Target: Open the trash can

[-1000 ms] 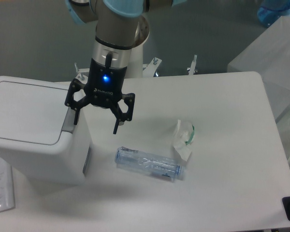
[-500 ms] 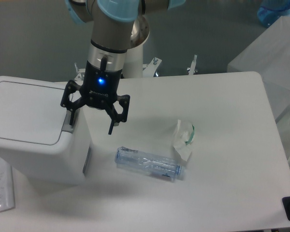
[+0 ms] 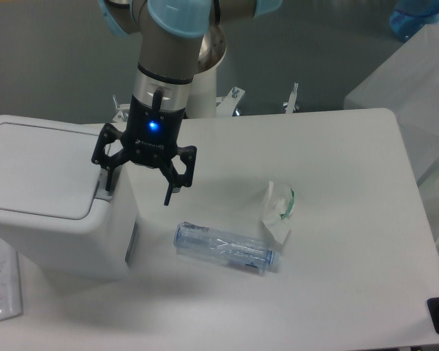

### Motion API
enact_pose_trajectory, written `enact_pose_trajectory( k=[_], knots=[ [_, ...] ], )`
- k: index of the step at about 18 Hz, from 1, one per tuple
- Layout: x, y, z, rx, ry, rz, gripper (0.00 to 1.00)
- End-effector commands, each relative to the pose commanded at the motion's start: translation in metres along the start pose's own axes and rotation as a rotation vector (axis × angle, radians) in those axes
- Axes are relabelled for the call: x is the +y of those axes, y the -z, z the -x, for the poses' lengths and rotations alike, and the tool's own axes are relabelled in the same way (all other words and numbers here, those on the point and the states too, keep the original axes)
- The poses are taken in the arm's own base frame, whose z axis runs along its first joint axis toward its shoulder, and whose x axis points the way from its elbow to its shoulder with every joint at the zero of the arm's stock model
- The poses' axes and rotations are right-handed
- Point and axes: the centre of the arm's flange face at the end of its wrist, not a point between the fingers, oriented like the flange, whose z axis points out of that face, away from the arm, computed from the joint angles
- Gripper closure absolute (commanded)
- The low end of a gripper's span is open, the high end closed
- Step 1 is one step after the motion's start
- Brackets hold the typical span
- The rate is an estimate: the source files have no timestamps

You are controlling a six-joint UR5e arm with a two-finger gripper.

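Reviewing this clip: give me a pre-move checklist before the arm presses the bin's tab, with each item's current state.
1. Trash can lid shut, task not yet done: ok.
2. Gripper jaws spread wide, nothing held: ok.
3. One fingertip at the grey push tab on the bin's right edge: ok.
4. Fingertip actually touching the tab: cannot tell.
5. Clear bottle lying apart from the gripper's path: ok.
6. Crumpled wrapper away from the bin: ok.
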Motion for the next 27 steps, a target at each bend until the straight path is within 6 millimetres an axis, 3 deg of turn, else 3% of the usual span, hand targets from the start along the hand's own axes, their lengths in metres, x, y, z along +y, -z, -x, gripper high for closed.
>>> enact_pose_trajectory(
  k=[4, 9, 11, 12, 14, 16, 18, 20, 23, 27],
  knots=[
    [-0.001, 0.001, 0.000, -0.001, -0.003, -0.003, 0.00],
    [-0.021, 0.019, -0.001, -0.020, -0.039, -0.048, 0.00],
    [-0.028, 0.018, 0.010, -0.032, -0.049, -0.053, 0.00],
    [-0.030, 0.016, 0.024, -0.057, -0.053, -0.046, 0.00],
    [-0.026, 0.018, 0.071, -0.149, -0.034, -0.015, 0.00],
    [-0.019, 0.012, 0.096, -0.246, -0.074, 0.050, 0.00],
    [-0.009, 0.020, 0.122, -0.345, -0.138, 0.122, 0.00],
    [-0.003, 0.016, 0.146, -0.355, -0.183, 0.161, 0.00],
    [0.030, -0.013, 0.208, -0.323, -0.233, 0.263, 0.00],
    [0.076, -0.010, 0.247, -0.282, -0.364, 0.422, 0.00]
  ],
)
